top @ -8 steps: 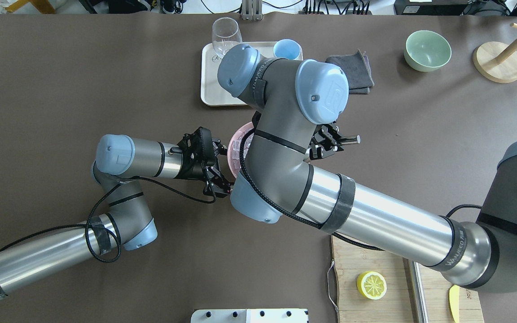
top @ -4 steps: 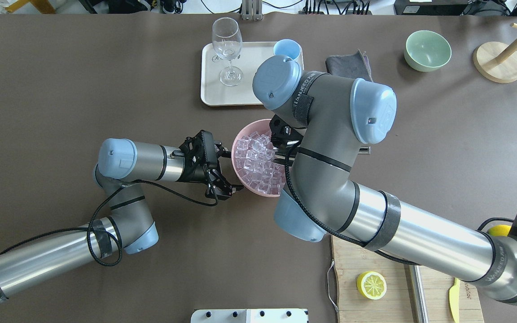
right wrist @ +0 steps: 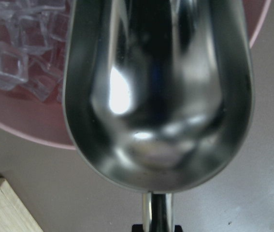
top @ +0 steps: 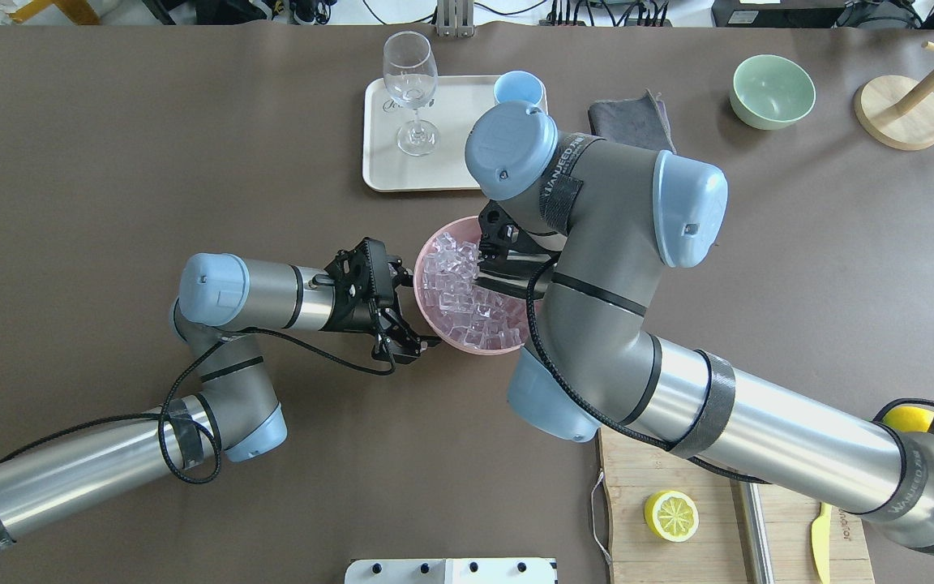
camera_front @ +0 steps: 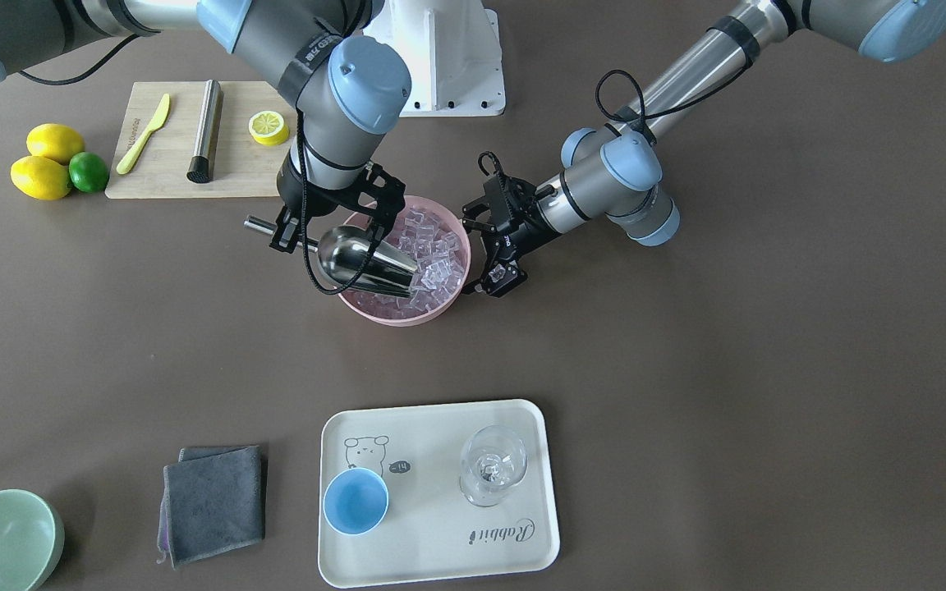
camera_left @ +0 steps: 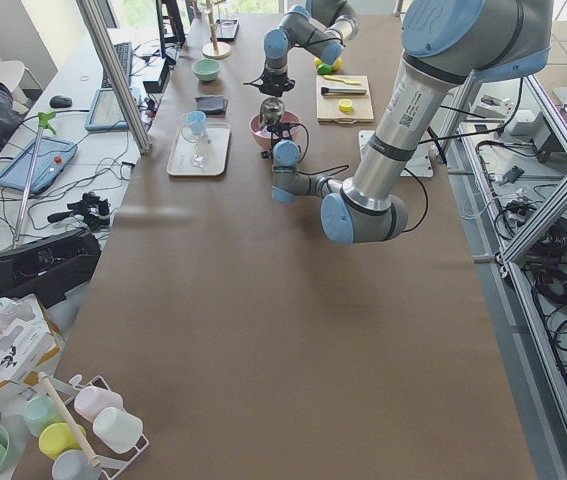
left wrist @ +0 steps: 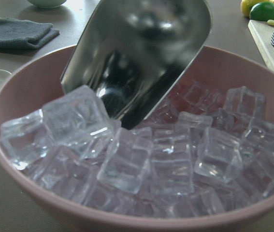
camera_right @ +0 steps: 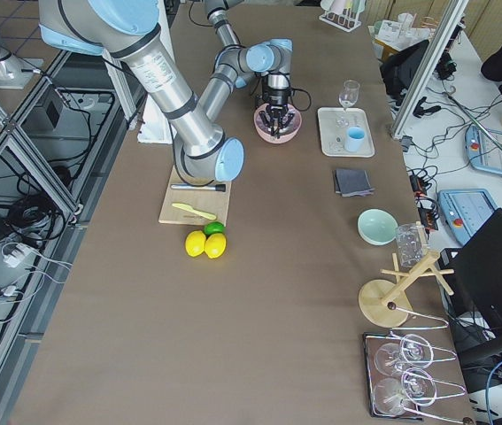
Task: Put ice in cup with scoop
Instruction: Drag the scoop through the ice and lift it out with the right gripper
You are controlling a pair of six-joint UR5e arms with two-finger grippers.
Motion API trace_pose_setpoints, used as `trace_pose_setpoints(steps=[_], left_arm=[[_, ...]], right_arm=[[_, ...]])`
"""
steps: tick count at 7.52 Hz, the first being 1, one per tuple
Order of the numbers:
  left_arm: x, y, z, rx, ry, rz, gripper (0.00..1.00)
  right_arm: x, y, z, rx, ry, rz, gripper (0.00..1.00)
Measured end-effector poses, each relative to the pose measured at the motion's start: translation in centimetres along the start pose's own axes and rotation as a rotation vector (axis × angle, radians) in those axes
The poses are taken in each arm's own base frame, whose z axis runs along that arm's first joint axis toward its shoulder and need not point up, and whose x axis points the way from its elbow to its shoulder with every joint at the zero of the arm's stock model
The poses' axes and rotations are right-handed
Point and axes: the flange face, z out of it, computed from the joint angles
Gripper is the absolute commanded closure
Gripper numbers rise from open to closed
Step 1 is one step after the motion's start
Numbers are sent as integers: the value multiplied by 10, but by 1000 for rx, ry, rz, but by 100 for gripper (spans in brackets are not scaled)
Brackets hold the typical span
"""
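- Front-facing view: the scoop [camera_front: 362, 258] is pinched by its handle in the right gripper [camera_front: 299, 235] and tilted tip-down into the ice [camera_front: 440, 246] heaped in the pink bowl [camera_front: 395, 318]. The cup [camera_front: 355, 501], well apart on the tray [camera_front: 432, 460], is seen empty, so nothing is delivered yet.
- Overhead view: the right arm is bent over the bowl's right side; the left gripper [camera_front: 489, 263] is held at its left rim.
- Side views: nothing further can be made out.
- Left wrist view: the scoop's lip is dug among the cubes. The left fingers are spread, not pinching the rim.
- Right wrist view: the trough is seen bare, so loading, carrying and tipping are judged left to do.
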Motion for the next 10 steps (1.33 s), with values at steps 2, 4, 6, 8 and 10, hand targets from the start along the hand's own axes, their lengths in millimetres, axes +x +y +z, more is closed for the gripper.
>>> trace_pose_setpoints(steps=[2, 4, 6, 8, 10], left_arm=[[0, 0, 0, 0, 0, 0, 2], [0, 0, 0, 0, 0, 0, 2], [1, 1, 1, -1, 1, 0, 2], [1, 1, 1, -2, 2, -1, 2], [2, 1, 2, -2, 2, 0, 2]], right_arm=[[-4, -3, -9, 100, -2, 47, 100], [-5, 2, -6, 163, 4, 76, 100], [-6, 6, 4, 195, 8, 109, 100], [-7, 15, 11, 251, 16, 127, 100], [-18, 42, 9, 354, 18, 115, 100]])
